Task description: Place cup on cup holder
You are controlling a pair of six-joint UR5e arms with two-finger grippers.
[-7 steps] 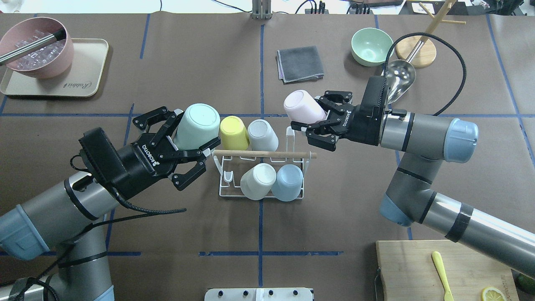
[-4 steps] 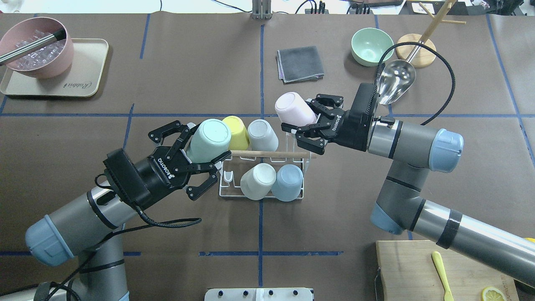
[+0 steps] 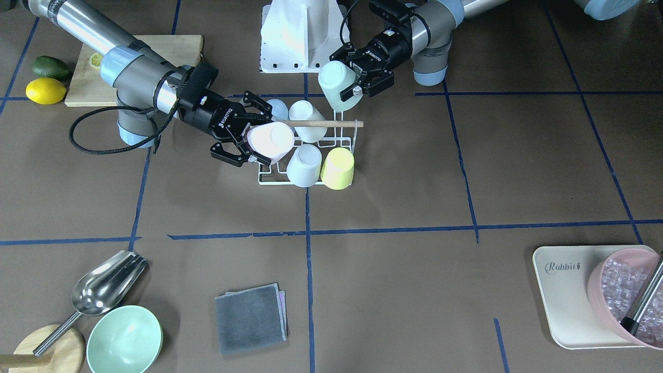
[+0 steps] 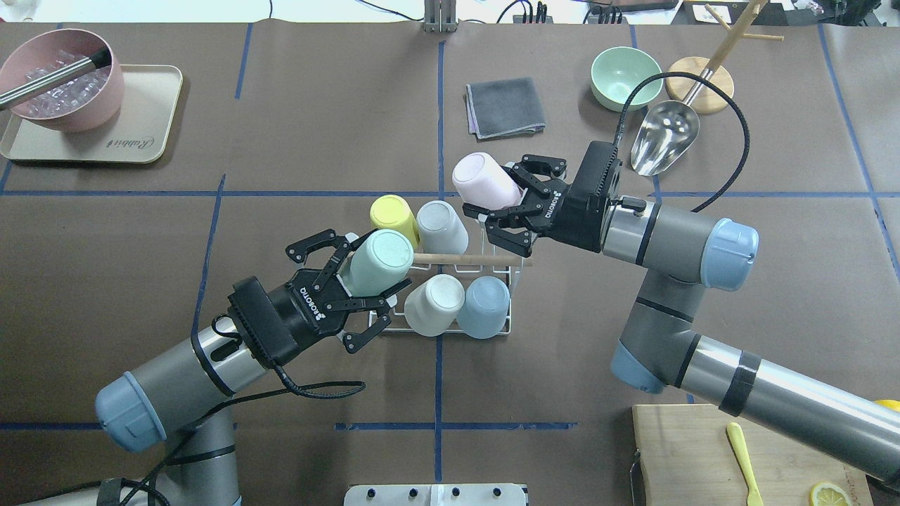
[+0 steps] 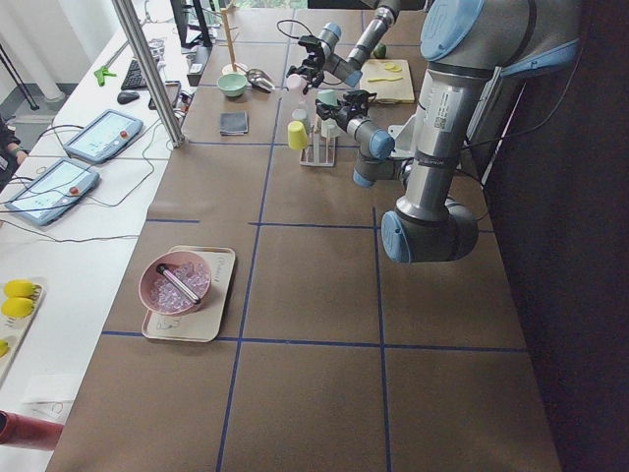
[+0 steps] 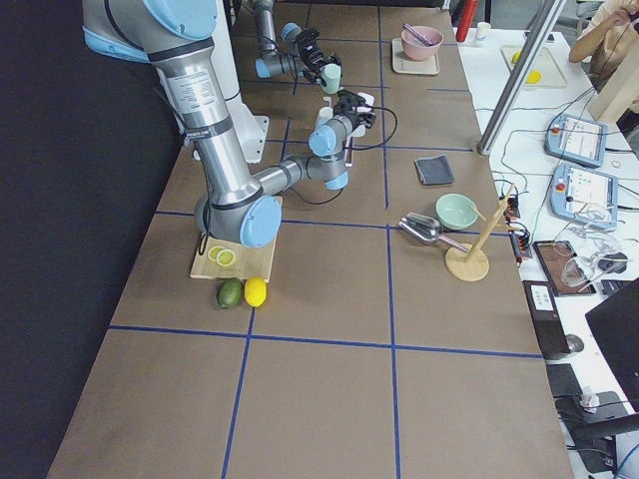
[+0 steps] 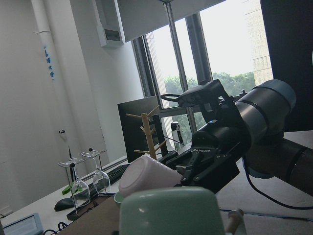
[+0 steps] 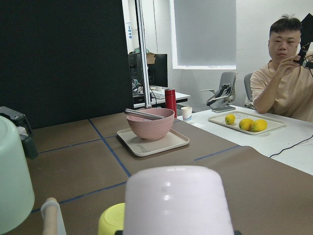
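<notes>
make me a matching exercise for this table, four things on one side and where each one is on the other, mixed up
Things:
1. mint green cup
2. pink cup
3. yellow cup
4. grey cloth

Places:
a. on the cup holder
b. in the right gripper
c. flat on the table, apart from the holder
d. in the left gripper

Pairs: 1-d, 2-b, 3-a, 4-c
</notes>
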